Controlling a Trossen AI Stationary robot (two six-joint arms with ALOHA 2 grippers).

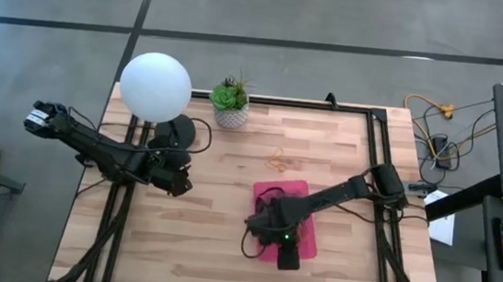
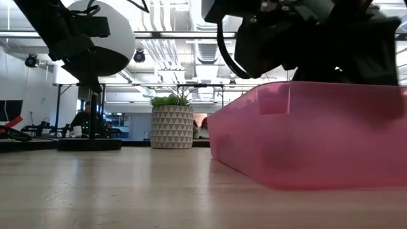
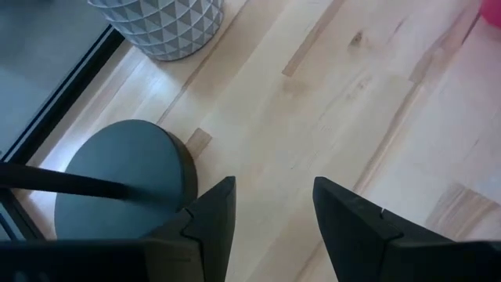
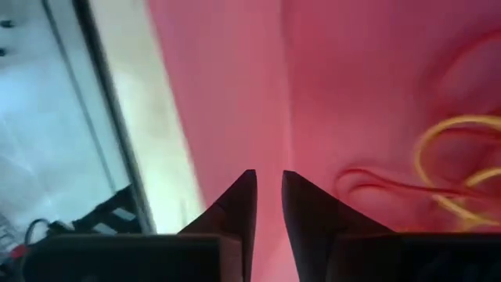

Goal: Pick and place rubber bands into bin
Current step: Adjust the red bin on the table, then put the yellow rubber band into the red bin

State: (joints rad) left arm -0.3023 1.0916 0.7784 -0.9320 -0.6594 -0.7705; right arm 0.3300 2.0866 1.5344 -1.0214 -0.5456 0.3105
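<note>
The pink translucent bin (image 1: 308, 243) (image 2: 318, 133) sits flat on the wooden table, right of centre. My right gripper (image 1: 271, 228) (image 4: 268, 185) reaches down into it, its fingers open by a narrow gap with nothing between them. Yellow rubber bands (image 4: 458, 160) and a red one (image 4: 376, 178) lie on the bin floor beside the fingers. A few tan and yellow bands (image 1: 279, 159) lie on the table beyond the bin's far edge. My left gripper (image 1: 180, 184) (image 3: 274, 205) hangs open above bare wood at the table's left, beside the lamp base.
A lamp with a white globe (image 1: 155, 85) stands on a round black base (image 1: 178, 135) (image 3: 117, 180) at the far left. A white patterned plant pot (image 1: 230, 111) (image 2: 172, 127) (image 3: 164, 27) stands at the far edge. Black frame rails (image 1: 376, 144) run along the table's sides.
</note>
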